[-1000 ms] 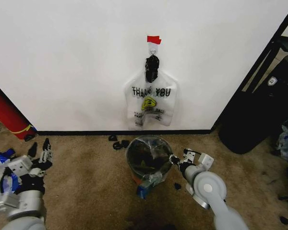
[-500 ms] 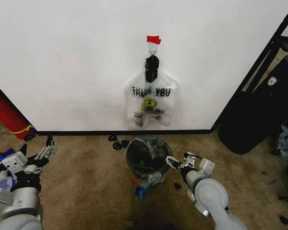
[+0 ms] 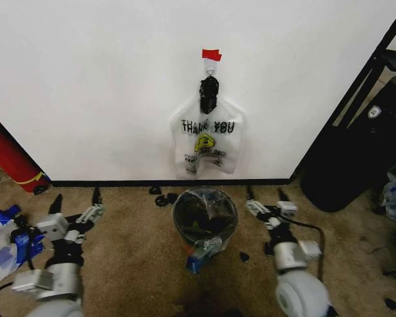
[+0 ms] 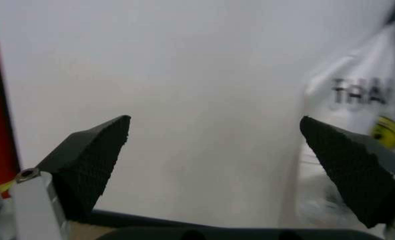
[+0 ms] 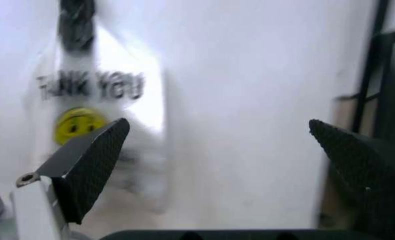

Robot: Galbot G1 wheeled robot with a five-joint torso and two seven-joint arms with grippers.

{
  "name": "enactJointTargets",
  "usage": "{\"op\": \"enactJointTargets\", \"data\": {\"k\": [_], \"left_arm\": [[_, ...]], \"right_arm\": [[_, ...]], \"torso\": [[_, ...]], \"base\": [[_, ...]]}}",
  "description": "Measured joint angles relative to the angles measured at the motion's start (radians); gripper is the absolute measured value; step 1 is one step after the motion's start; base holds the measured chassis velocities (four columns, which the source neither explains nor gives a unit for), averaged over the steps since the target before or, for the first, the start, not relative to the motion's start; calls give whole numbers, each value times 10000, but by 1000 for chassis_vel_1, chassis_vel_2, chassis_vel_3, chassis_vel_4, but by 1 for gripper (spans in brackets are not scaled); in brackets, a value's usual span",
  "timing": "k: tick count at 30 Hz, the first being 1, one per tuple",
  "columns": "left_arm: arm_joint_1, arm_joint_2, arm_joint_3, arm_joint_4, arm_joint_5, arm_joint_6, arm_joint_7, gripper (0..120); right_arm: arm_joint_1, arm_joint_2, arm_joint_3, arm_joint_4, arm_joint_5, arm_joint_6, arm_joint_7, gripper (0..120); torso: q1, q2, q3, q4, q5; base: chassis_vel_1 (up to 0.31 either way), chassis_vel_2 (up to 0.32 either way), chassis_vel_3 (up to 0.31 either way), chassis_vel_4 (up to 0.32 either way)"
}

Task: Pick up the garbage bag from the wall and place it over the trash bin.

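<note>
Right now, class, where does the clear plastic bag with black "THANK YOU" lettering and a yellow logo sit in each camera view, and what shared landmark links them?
Head view: the clear plastic bag hangs on the white wall, centre, above the round dark bin.
Left wrist view: bag at the picture's right edge.
Right wrist view: bag in the picture's left half.
Shared landmark: the yellow logo.

Red cylinder [image 3: 10, 158] far left; large black bin [image 3: 346, 165] right.

Brown carpet [image 3: 125, 264], black baseboard [image 3: 119, 183]
</note>
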Motion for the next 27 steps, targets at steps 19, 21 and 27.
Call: {"op": "enactJointTargets", "data": {"k": [19,21,27], "left_arm": [[267,-215,1370,251,1462,-1076,243,100],[279,-116,1429,260,1477,-970,216,100],[231,-59,1397,434,1480,-903,185,100]], "right_arm": [[-3034,1832,1091,1939,149,2013,-371,100],[-3067,1980,1023,2095,-90,1941,-340,100],[-3344,2275,813,2293,-425,1917,-258,100]], "torso": [[0,0,0,1,-3],[0,0,0,2,-2],[1,0,0,1,-3]], "base": [[0,0,0,0],[0,0,0,0],[0,0,0,0]]}}
